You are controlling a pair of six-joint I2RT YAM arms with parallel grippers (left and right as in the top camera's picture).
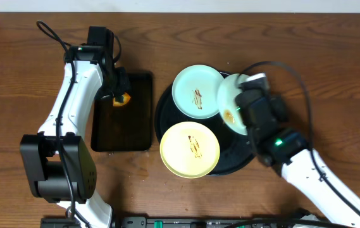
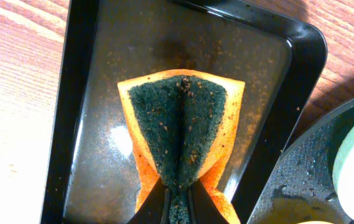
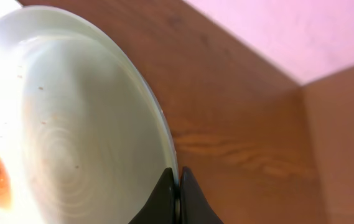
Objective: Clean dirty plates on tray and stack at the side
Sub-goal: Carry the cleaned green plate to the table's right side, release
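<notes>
Sponge in the left grip, plate in the right.
The left gripper (image 2: 178, 194) pinches a folded orange-green sponge (image 2: 180, 118) over the small rectangular tray (image 1: 129, 130). The right gripper (image 3: 178, 186) clamps the rim of a tilted mint plate (image 3: 83, 137), seemingly raised above the round tray (image 1: 162, 113), where a second mint plate (image 1: 196, 92) and the yellow plate (image 1: 190, 149) lie smeared.

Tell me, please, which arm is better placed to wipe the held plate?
Left, probably: the left pincer grips the sponge, while the right pincer is clamped on the plate at its rim, holding it tilted.
</notes>
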